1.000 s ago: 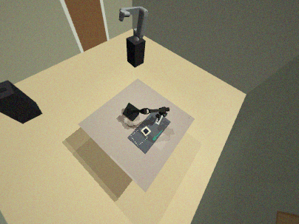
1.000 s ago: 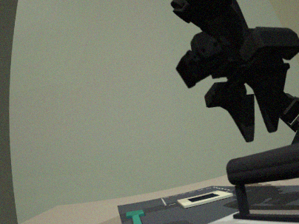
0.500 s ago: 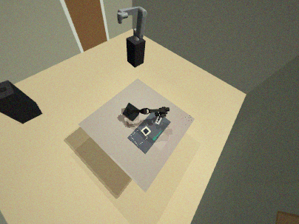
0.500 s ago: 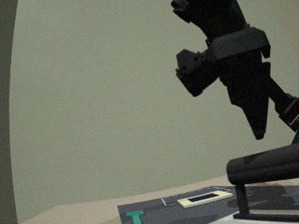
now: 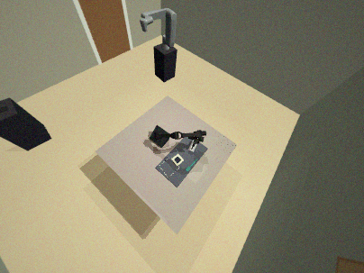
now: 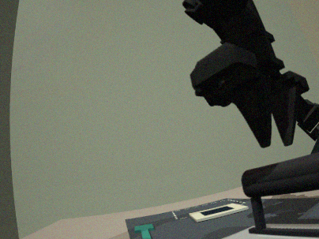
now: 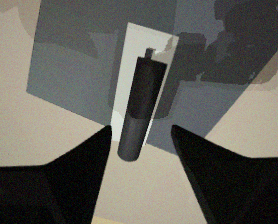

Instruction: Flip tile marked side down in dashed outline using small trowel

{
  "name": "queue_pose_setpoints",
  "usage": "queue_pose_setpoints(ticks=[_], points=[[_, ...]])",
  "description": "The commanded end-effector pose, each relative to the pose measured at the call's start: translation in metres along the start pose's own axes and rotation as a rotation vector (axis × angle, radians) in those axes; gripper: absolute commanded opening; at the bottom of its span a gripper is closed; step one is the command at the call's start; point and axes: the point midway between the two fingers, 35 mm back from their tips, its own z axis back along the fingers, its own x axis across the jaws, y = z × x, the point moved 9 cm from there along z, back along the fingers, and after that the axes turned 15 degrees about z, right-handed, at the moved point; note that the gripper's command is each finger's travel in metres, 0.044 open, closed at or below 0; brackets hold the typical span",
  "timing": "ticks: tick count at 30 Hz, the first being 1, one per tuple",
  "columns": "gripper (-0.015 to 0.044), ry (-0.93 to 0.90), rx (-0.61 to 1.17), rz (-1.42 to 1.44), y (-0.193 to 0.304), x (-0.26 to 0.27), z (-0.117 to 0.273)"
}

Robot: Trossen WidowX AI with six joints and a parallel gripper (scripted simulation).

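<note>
The trowel (image 5: 193, 147) (image 6: 284, 177) (image 7: 142, 105) has a thick dark handle raised over a flat pale blade and lies at one end of the dark mat (image 5: 179, 180) (image 6: 158, 222) (image 7: 65, 75). My gripper (image 5: 195, 142) (image 6: 277, 145) (image 7: 142, 129) is open and empty above the handle; in the wrist view the handle's end shows between the fingertips, lower down. The tile (image 5: 177, 159) (image 6: 197, 217) lies flat on the mat, a cream frame around a dark square showing on top. It is beside the dashed outline (image 6: 174, 214), which is partly hidden in the exterior view.
A green T-shaped piece (image 5: 191, 165) (image 6: 144, 229) lies along one mat edge. The mat rests on a pale tabletop above the yellow floor (image 5: 252, 125). My arm's dark base (image 5: 159, 135) stands beside the mat. A grey bent fixture (image 5: 169, 26) stands on a dark block (image 5: 165, 63) farther back.
</note>
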Motion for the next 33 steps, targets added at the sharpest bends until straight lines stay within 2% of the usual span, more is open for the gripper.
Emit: queue_pose_setpoints(ticks=[1,11,33], points=[[0.0270,0.000,-0.003,-0.145,0.000,0.000,-0.001],[0.0270,0.001,-0.003,-0.198,0.000,0.000,-0.002],[0.0270,0.041,0.000,-0.202,-0.001,0.005,-0.038]])
